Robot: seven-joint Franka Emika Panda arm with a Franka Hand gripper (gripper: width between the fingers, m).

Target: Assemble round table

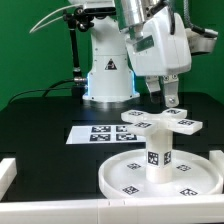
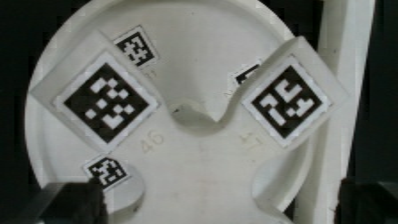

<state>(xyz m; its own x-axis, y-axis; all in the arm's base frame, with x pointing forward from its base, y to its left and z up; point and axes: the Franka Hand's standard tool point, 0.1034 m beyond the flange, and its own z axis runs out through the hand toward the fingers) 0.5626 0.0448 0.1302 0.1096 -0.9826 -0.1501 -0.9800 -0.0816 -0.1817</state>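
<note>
Disc lay on the bench, below and in front of the jaws. Leg stood upright at the disc's centre, long axis vertical. Cross foot sat on top of the leg, one arm reaching toward the jaws; the jaws were open just above that arm's tip. Wrist view: foot directly beneath the jaws. Next move likely turns the foot about the leg's axis.
</note>
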